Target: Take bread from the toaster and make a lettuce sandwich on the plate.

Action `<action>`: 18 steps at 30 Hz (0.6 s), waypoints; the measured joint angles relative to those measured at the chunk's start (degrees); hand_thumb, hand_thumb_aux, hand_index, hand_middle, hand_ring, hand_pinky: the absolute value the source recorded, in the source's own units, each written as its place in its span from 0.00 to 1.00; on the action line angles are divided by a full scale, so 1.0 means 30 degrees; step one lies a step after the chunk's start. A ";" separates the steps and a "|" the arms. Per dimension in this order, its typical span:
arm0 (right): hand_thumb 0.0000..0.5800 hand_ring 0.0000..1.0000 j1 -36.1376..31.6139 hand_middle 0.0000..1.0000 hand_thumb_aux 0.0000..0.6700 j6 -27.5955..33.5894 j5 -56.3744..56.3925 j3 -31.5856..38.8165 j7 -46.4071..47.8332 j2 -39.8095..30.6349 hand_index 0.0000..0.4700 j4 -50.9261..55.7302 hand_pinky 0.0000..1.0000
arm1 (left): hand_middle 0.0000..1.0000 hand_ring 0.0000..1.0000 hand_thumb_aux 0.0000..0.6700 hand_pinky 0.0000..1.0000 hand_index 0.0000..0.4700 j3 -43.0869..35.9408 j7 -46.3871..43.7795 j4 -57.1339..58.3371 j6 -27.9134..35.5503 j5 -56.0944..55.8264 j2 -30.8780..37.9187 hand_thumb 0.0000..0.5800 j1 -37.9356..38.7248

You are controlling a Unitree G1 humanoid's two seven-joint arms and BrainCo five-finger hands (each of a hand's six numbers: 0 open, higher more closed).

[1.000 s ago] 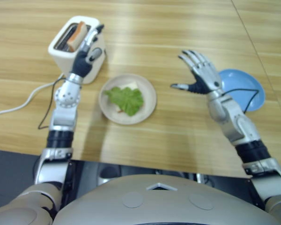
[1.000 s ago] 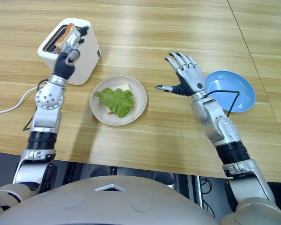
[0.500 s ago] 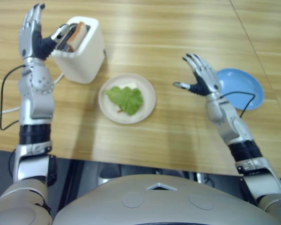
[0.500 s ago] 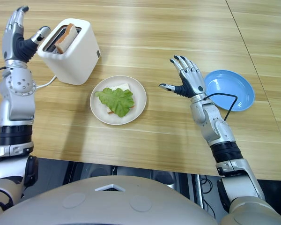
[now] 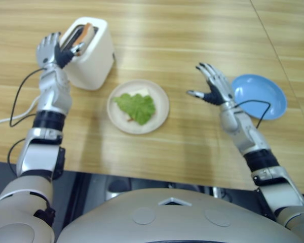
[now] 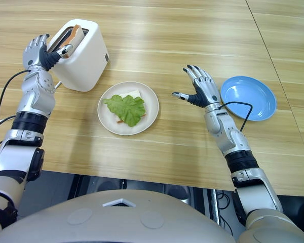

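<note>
One bread slice (image 6: 75,34) stands upright in the slot of the white toaster (image 6: 86,63), which sits on the counter (image 6: 167,40) up and to the left of the plate (image 6: 151,117). On the plate lies a lower slice (image 6: 134,94) with a lettuce leaf (image 6: 125,109) spread over it, so only a pale corner of that slice shows at the far side. The left robot hand (image 6: 38,50) is farther left of the plate than the toaster, just beside the toaster's outer wall, fingers stretched open and holding nothing; its thumb points at the toaster's top edge, and whether it touches I cannot tell. The right robot hand (image 6: 200,87) hovers to the right of the plate, fingers spread wide, empty — farther right of the plate lies a blue dish (image 6: 251,96)
</note>
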 measured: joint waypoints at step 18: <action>0.00 0.00 0.0035 0.00 0.00 -0.0060 0.0074 0.0250 -0.0314 -0.0010 0.00 0.0562 0.00 | 1.00 1.00 1.00 1.00 0.98 0.0084 0.3869 -0.3788 -0.1393 -0.0720 0.0114 1.00 0.0902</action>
